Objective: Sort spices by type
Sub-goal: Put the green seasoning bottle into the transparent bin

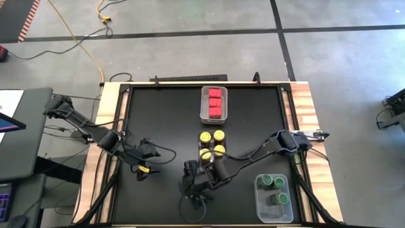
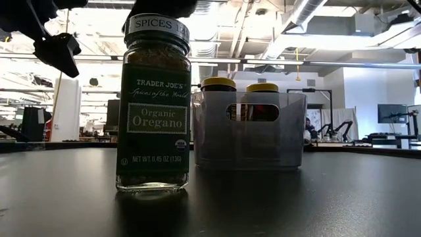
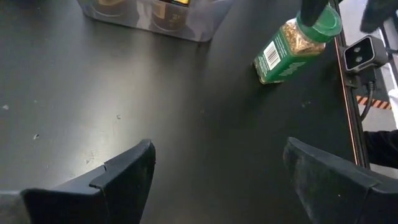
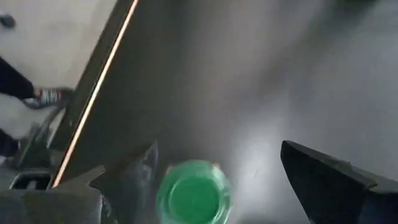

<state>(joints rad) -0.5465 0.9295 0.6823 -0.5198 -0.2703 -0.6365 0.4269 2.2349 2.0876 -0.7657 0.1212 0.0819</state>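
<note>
Oregano jar [image 2: 153,105] beside bin [image 2: 250,131] (yellow-lidded jars [image 2: 240,85])

The black tabletop [image 1: 158,114] carries a bin of red spices [image 1: 214,103] near its far edge, a yellow-lidded cluster [image 1: 212,144] mid-table, an oregano jar [image 2: 153,105] near the front edge, and a green-lidded bin [image 1: 273,197] at the front right corner.

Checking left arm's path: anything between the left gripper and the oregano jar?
Nothing. The left wrist view shows bare black tabletop between the left gripper and the oregano jar.
</note>
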